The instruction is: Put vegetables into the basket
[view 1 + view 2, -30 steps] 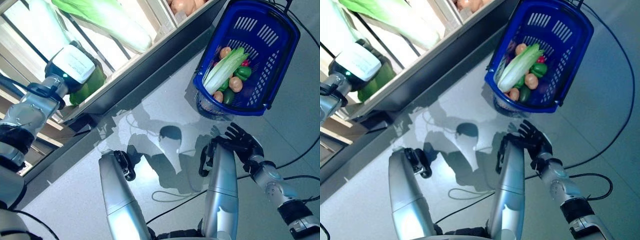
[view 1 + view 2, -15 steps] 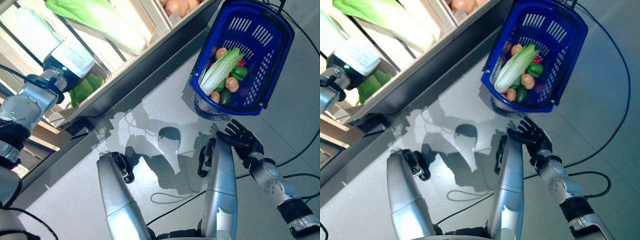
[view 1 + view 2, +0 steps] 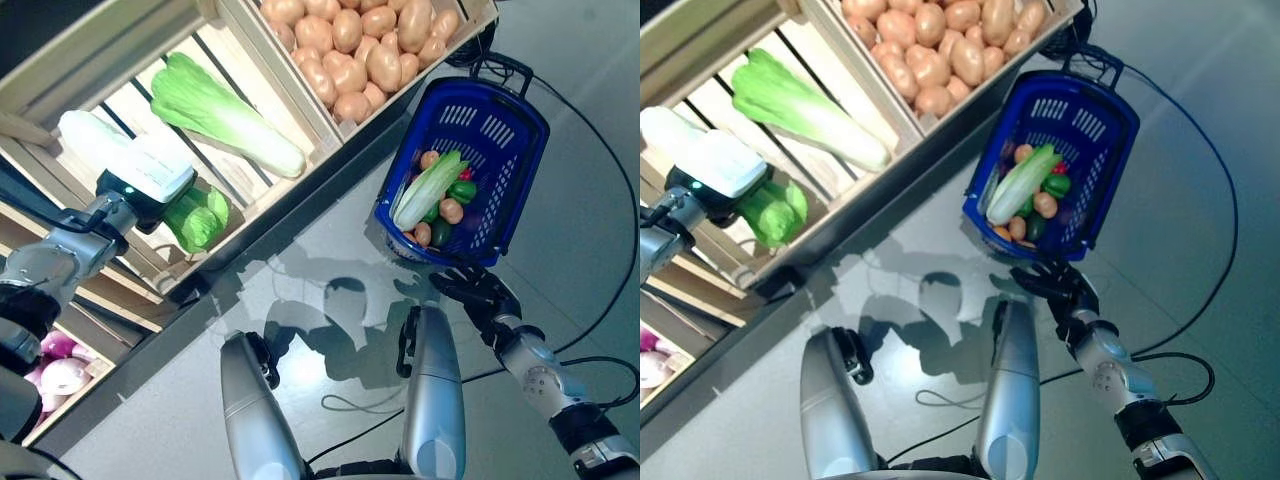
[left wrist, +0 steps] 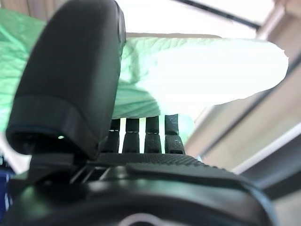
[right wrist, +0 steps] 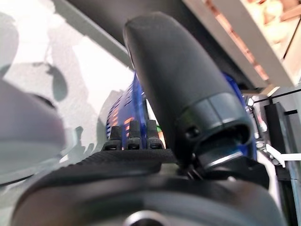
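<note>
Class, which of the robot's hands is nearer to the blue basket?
Right. The right hand sits just below the blue basket on the floor; the left hand is far off, up at the wooden crate with greens.

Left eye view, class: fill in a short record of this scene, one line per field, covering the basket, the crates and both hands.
basket: blue basket on the floor, holding a cabbage, green peppers and small round vegetables
potato crate: wooden crate full of potatoes
cabbage crate: one long cabbage lying on the slats
left hand: left hand in the cabbage crate, fingers curled round a green vegetable
right hand: right hand open, low beside the basket, holding nothing
task state: green vegetable not yet in the basket
</note>
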{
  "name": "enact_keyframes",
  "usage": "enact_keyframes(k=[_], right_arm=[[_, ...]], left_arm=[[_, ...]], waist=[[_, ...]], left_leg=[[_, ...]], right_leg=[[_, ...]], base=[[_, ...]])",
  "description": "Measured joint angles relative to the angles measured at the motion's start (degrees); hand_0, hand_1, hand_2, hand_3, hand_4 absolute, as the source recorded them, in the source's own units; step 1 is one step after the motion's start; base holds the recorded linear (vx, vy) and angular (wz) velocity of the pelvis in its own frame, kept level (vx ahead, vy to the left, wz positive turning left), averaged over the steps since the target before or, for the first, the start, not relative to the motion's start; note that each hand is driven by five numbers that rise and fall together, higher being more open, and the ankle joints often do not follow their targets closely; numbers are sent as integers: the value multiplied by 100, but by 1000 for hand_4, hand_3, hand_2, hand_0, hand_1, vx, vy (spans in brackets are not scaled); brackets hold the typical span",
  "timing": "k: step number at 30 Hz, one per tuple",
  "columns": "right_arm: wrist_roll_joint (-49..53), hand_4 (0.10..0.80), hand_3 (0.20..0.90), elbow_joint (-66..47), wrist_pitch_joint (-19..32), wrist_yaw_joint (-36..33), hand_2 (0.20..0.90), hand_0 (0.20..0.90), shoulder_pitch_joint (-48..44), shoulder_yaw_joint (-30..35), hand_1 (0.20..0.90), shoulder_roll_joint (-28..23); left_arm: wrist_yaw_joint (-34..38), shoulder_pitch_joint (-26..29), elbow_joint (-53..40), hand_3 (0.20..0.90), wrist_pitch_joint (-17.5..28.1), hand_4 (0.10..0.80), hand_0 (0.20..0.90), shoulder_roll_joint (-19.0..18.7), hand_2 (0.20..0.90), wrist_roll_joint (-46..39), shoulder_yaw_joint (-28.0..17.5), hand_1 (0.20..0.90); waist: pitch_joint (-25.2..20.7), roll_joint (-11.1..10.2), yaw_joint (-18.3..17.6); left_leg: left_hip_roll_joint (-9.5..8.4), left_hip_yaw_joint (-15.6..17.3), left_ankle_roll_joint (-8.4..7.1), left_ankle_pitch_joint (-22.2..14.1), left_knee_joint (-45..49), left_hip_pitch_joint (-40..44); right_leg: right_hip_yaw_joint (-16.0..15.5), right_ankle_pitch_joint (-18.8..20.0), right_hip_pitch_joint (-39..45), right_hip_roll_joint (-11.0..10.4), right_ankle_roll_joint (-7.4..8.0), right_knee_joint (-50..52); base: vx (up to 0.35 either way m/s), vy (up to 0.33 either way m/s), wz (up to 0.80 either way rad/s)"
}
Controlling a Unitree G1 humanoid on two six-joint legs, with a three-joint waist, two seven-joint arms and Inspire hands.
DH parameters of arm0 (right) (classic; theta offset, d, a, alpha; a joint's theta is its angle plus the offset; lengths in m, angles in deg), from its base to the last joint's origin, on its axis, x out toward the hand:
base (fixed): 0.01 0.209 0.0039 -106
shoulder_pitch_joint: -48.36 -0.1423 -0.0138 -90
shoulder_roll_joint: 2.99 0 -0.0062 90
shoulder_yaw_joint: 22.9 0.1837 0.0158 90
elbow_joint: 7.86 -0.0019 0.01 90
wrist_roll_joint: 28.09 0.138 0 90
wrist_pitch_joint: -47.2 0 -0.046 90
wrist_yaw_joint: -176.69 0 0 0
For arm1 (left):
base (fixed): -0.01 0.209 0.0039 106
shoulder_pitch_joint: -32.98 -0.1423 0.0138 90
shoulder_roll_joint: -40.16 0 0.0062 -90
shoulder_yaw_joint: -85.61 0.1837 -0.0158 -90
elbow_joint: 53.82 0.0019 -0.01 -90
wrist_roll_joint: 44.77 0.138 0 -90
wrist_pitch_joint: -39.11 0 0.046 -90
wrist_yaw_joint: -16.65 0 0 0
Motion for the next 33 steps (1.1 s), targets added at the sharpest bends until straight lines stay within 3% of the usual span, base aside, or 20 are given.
enact_keyframes(k=[9,12,14,16,21,24,27,31,33], right_arm=[[-689,800,900,-33,209,1,900,900,46,-22,900,277],[-1115,800,900,-83,399,2,900,900,69,-61,900,326],[-1442,800,900,-161,515,3,900,900,87,-62,900,401],[-1719,800,900,-161,529,3,900,900,159,-88,900,514],[-2138,800,900,-112,535,156,900,900,478,-160,900,556],[-2249,800,900,-88,603,580,900,900,542,-206,900,545],[-2261,800,900,12,680,991,900,900,514,-222,900,539],[-2504,800,900,126,606,1542,900,900,310,-306,900,426],[-2502,800,900,142,559,1699,900,900,108,-315,900,435]], left_arm=[[498,-179,-248,300,355,400,300,7,300,-1155,-480,300],[602,-493,-309,300,377,400,300,136,300,-1779,-931,300],[680,-871,-293,300,452,400,300,643,300,-2299,-1895,300],[717,-1143,-273,300,537,400,300,954,300,-2488,-2275,300],[450,-1819,-302,300,951,400,300,1761,300,-3249,-2708,300],[-116,-2123,-368,300,1158,400,300,2151,300,-4023,-2827,300],[-882,-2318,-508,300,1168,400,300,2637,300,-5002,-3085,300],[-2044,-2377,-596,300,995,400,300,3309,300,-6609,-3305,300],[-2447,-2375,-655,300,857,400,300,3423,300,-7090,-3303,300]], waist=[[-184,33,45],[-262,38,43],[-322,50,57],[-624,75,67],[-1198,134,203],[-1504,139,210],[-1741,140,254],[-2008,141,322],[-2137,94,301]], left_leg=[[-111,391,-78,423,-1409,1325],[-130,469,-93,514,-1776,1714],[-196,568,-88,676,-2239,2107],[-224,645,-80,785,-2574,2324],[-328,904,-105,1111,-3654,3288],[-423,1078,-101,1435,-4515,3917],[-507,1271,-90,1754,-5330,4479],[-623,1379,-25,1922,-5933,4936],[-677,1392,11,1955,-6049,4953]], right_leg=[[-372,206,1222,-20,18,-1127],[-495,287,1563,-20,15,-1431],[-595,384,1905,-21,17,-1765],[-689,451,2087,4,23,-2040],[-880,684,2903,113,95,-2908],[-1037,962,3468,208,162,-3635],[-1097,1336,3974,357,275,-4443],[-1135,1904,4561,491,415,-5522],[-1152,2128,4678,509,459,-5911]], base=[[62,-53,2],[55,-85,-5],[86,-74,2],[77,-76,2],[65,-78,-6],[64,-77,1],[70,-63,-8],[41,-67,-12],[7,-60,-9]])
